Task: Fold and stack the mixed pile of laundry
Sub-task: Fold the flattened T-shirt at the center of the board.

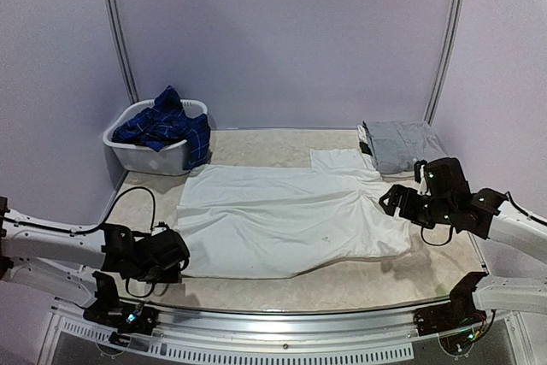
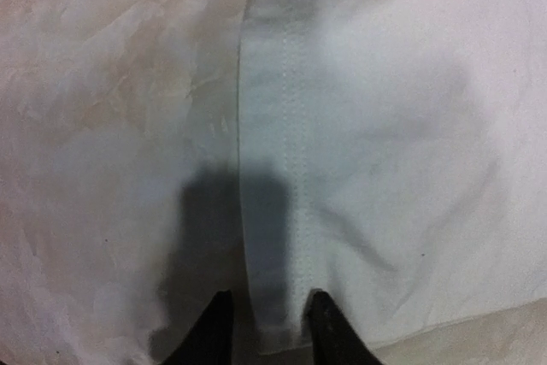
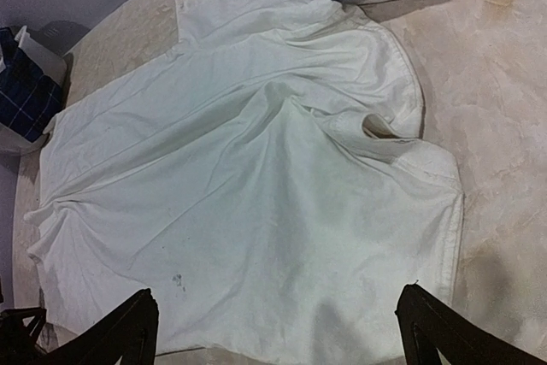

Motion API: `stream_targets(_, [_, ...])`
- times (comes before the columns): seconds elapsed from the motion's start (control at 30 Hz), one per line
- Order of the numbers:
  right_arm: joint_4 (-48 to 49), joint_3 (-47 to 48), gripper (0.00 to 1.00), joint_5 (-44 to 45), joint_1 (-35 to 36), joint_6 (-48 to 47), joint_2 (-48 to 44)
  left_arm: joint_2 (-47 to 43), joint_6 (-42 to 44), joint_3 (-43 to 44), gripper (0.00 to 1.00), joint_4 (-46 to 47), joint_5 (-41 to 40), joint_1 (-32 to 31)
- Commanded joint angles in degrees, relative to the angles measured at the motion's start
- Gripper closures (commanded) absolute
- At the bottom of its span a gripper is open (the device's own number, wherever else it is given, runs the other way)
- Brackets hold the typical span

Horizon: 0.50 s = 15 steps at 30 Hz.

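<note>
**White garment flat on the bench, left pincer at the hem**

Checking in from the remote station. The white garment is spread out flat across the middle of the bench, with a few soft creases running through it. One short flap sticks out toward the far right corner.

My left pincer is down at the near-left corner of it. In the left wrist view the two black fingertips sit either side of the stitched hem. They're only partway open, with a narrow gap, and the hem band lies flat between them. I can't see it pinched or lifted, so I wouldn't call that a grip.

The right pincer hangs over the garment's right edge with the fingers spread as wide as they go and nothing in them (the cloth is bunched into a fold just ahead of it).

The rest of the laundry is in the white basket at the far left corner, with the navy plaid shirt heaped over its rim. A grey folded piece sits at the far right, just beside that white flap.
</note>
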Motion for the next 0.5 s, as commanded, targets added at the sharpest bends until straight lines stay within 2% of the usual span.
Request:
stream_targets(0.0, [-4.2,1.3,0.01,2.1,0.2,-0.5,-1.1,1.5,-0.4,-0.4,0.79,1.7,2.7,-1.9])
stream_targets(0.13, [-4.9,1.4,0.01,2.2,0.2,-0.6,-1.7,2.5,-0.7,0.4,0.99,1.4,0.8,-2.4])
stream_targets(0.3, [-8.2,1.8,0.01,3.5,0.1,2.0,-1.6,2.7,-0.4,1.2,1.0,2.0,-2.6,-2.4])
stream_targets(0.47, [-19.6,6.1,0.01,4.2,0.1,6.4,0.6,2.8,1.2,3.3,1.0,3.3,-6.5,-2.4])
